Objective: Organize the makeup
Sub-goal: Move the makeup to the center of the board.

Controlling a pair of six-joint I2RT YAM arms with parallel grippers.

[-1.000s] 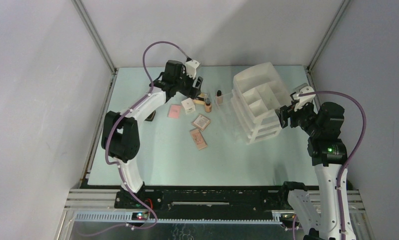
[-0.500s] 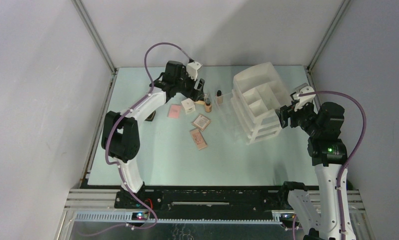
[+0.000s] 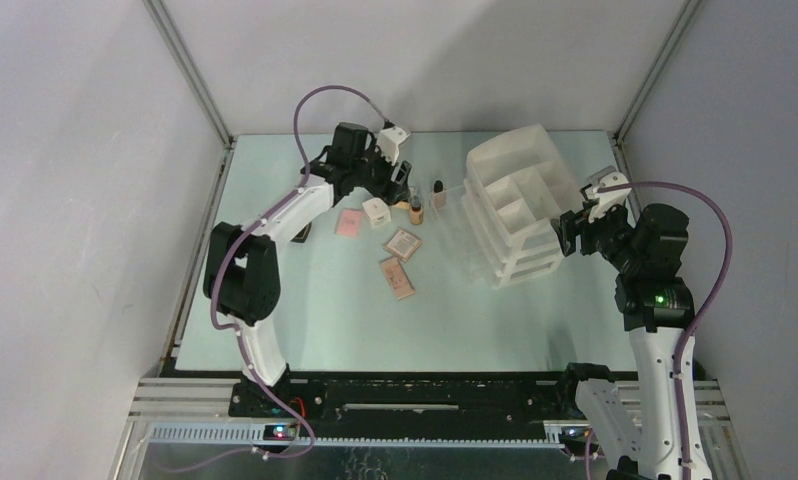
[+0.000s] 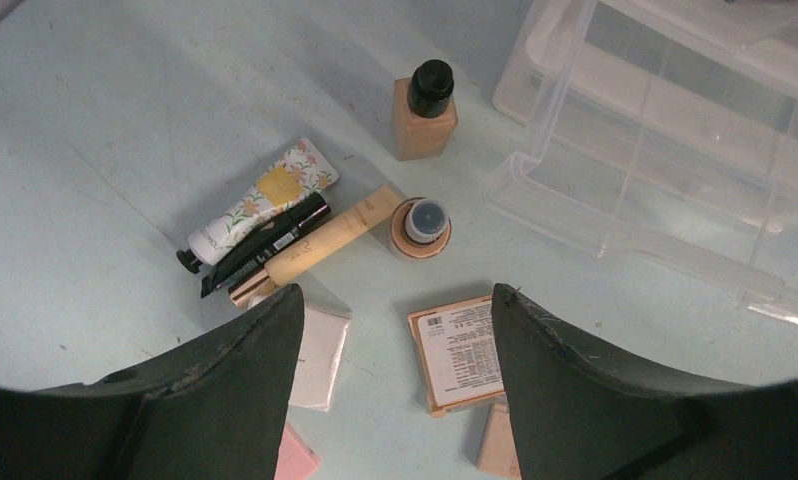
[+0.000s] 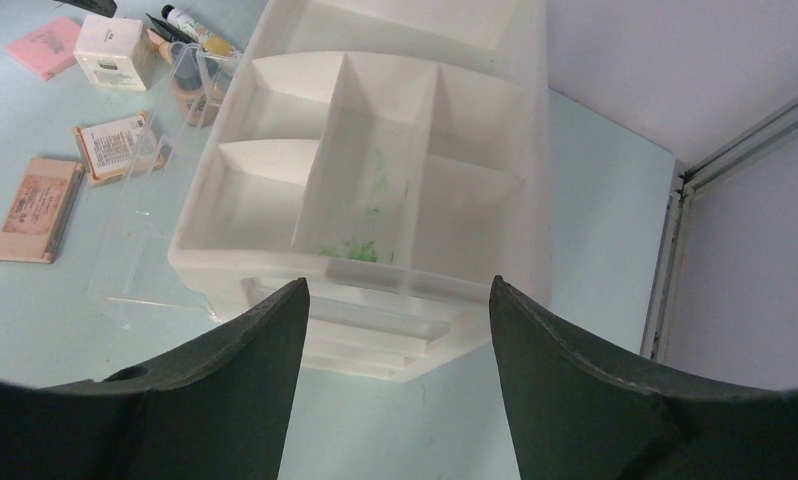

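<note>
Left gripper (image 4: 395,300): fingers spread, holding nothing, above the makeup lying loose on the worktop (image 3: 305,310). From left to right: pink palette (image 3: 349,222), white box (image 3: 377,211), floral tube (image 4: 260,195), black pencil (image 4: 265,245), beige tube (image 4: 325,240), one square and one oblong beige palette (image 3: 403,243), near beige bottle (image 4: 420,228) and far beige bottle (image 4: 425,120), both upright. White organizer (image 5: 375,200), with a clear drawer (image 4: 655,150) projecting towards the bottles. Right gripper (image 5: 393,290): fingers spread, empty, at the organizer's right corner.
</note>
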